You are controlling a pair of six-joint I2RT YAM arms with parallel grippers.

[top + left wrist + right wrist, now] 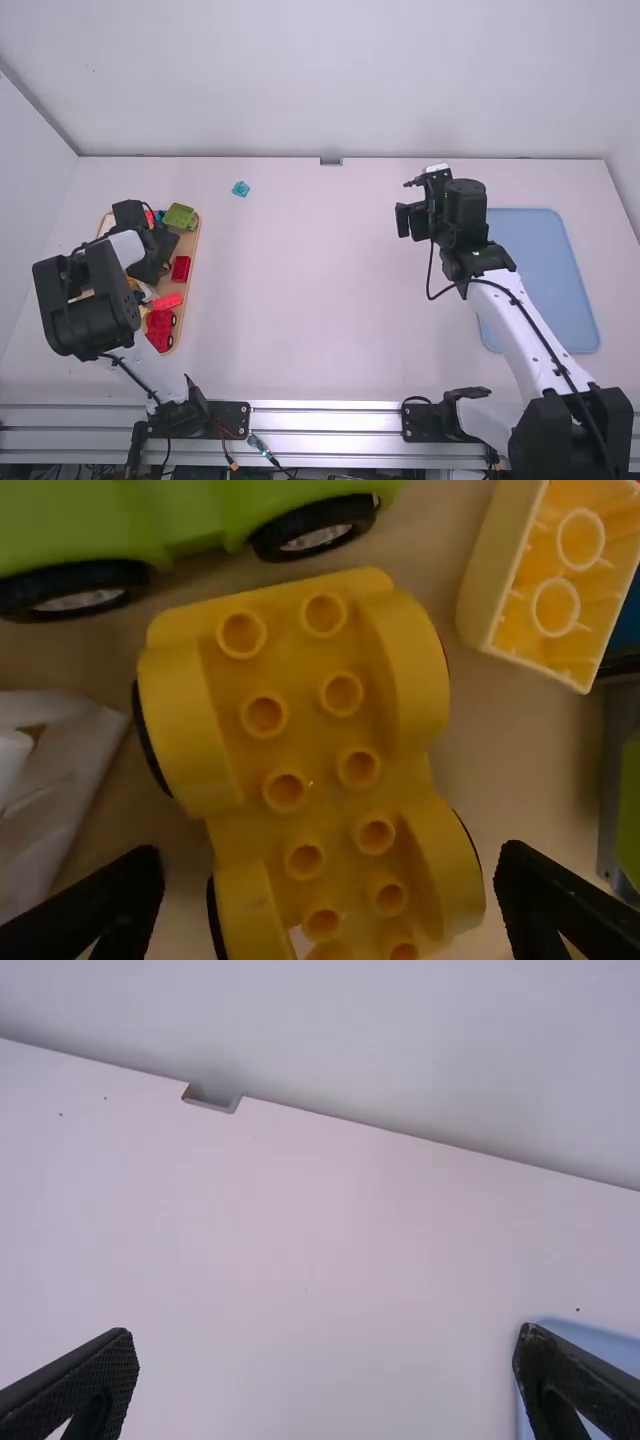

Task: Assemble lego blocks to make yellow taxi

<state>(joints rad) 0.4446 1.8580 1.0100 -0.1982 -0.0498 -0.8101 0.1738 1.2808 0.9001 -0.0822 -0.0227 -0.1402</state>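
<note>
The wooden tray (190, 244) is on the left side of the tabletop (320, 300), partly hidden under the left arm. At its far right corner is a green piece (180, 218); nearer along the right side come a red block (181, 268), a lighter red block (167, 300) and, by the near end, a red car (160, 321).

The left tool (150, 255) is over the tray, its fingers spread and gripping nothing. In the left wrist view, the yellow base (310, 740) lies studs up in the tray, wheels at its sides, apart from both fingertips. Beside it are a green car (180, 520), a white piece (45, 780) and a yellow brick (560, 580), which is tipped so its hollow underside shows, with a blue piece (625, 630) next to it.

The right tool (412, 205) is over the right part of the tabletop, fingers spread, holding nothing. The blue tray (545, 270) lies to the right of that arm. A teal block (240, 188) sits directly on the tabletop, beyond the wooden tray and to its right.
</note>
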